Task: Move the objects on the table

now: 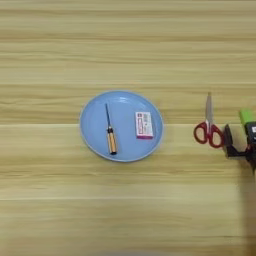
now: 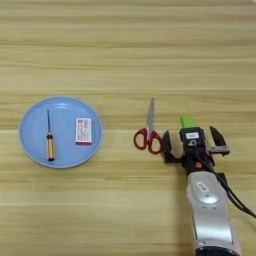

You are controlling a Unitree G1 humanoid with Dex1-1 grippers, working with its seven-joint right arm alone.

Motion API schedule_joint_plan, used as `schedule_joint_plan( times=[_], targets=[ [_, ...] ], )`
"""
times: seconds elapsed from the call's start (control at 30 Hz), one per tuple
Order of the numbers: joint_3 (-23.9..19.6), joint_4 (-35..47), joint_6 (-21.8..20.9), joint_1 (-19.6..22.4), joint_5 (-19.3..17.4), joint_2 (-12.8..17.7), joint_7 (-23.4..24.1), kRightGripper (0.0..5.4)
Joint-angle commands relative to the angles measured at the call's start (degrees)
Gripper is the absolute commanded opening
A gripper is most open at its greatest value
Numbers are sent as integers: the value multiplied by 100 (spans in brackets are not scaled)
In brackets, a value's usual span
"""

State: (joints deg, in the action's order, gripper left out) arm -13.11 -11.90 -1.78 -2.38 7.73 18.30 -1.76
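Observation:
A round light-blue plate (image 2: 35,145) lies on the table (image 2: 125,55) at the left. On it rest a slim screwdriver with an orange-and-black handle (image 2: 49,143), tip pointing away, and a small white-and-pink box (image 2: 83,131) to its right. Red-handled steel scissors (image 2: 149,131) lie shut on the wood right of the plate, blades pointing away. My right gripper (image 2: 191,140) stands open just right of the scissors. Its left finger (image 2: 166,144) is close beside the scissors' right handle loop, and nothing is held between the fingers.
A small green thing (image 2: 187,121) shows just beyond the gripper's body, between the lines of its fingers. The silver forearm (image 2: 210,210) comes up from the bottom right, with a black cable (image 2: 235,197) on its right side.

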Motion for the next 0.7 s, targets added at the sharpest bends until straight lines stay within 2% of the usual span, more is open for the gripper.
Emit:
schedule_joint_plan(
  times=[0.03, 0.43, 0.57, 0.7],
  targets=[
    [106, 240, -75, 225, 41, 83, 13, 538],
    [-221, 1095, 18, 110, -203, 42, 152, 538],
    [-447, 1465, 109, 90, -309, 71, 208, 538],
    [-345, 1884, 289, 28, -507, -111, 43, 538]
  ],
)
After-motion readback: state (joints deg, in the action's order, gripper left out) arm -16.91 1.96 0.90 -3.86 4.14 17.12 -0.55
